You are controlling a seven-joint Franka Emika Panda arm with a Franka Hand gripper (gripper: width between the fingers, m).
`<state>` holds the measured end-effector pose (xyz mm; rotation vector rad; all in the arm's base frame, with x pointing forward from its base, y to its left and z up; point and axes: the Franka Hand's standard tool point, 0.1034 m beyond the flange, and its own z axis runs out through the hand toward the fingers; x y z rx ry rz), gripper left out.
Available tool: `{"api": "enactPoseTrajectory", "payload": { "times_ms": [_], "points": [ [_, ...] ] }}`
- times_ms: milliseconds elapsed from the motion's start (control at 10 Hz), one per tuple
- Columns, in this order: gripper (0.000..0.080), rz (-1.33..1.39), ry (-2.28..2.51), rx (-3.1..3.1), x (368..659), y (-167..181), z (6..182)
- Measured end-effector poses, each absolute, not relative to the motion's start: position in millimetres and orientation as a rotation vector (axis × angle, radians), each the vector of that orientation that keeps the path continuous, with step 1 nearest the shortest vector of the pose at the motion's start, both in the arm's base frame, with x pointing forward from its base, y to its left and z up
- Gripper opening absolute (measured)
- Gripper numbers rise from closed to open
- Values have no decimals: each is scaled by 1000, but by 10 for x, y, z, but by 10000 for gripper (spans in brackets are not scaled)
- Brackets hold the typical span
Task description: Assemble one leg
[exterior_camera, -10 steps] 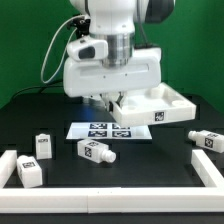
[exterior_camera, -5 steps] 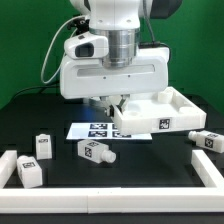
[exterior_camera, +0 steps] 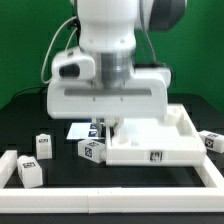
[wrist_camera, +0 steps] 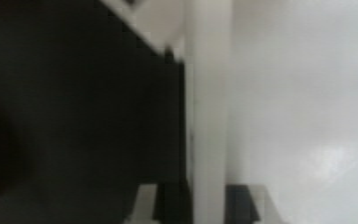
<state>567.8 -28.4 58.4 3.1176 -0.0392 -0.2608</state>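
My gripper (exterior_camera: pixel 108 128) is shut on the rim of the big white square panel (exterior_camera: pixel 160 143) and holds it near the table's front, right of centre in the exterior view. In the wrist view the gripper (wrist_camera: pixel 206 205) shows a dark finger (wrist_camera: pixel 247 206) on each side of the panel's rim (wrist_camera: pixel 208 120). Loose legs lie on the black table: one leg (exterior_camera: pixel 92 150) just left of the panel, one (exterior_camera: pixel 42 145) further left, one (exterior_camera: pixel 28 172) at the front left, one (exterior_camera: pixel 212 143) at the right, behind the panel's corner.
The marker board (exterior_camera: pixel 78 130) lies half hidden behind the panel. A low white border (exterior_camera: pixel 130 205) runs along the table's front and sides.
The gripper has come forward and down, toward the table's front, carrying the panel with it. The panel now covers half of the marker board. The legs have not moved.
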Motion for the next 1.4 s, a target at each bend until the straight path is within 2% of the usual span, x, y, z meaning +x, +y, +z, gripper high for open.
{"api": "enactPoseTrajectory", "payload": {
  "times_ms": [100,500,700,800,900,1400],
  "points": [
    [54,-256,-37,3115,5673,-248,493],
    [54,-265,-47,3118,5661,-269,455],
    [54,-294,-175,3124,5746,-350,250],
    [54,-287,-212,3128,5882,-272,203],
    [59,-280,-195,3127,5956,-218,191],
    [65,-252,-159,3023,5965,-205,186]
  ]
}}
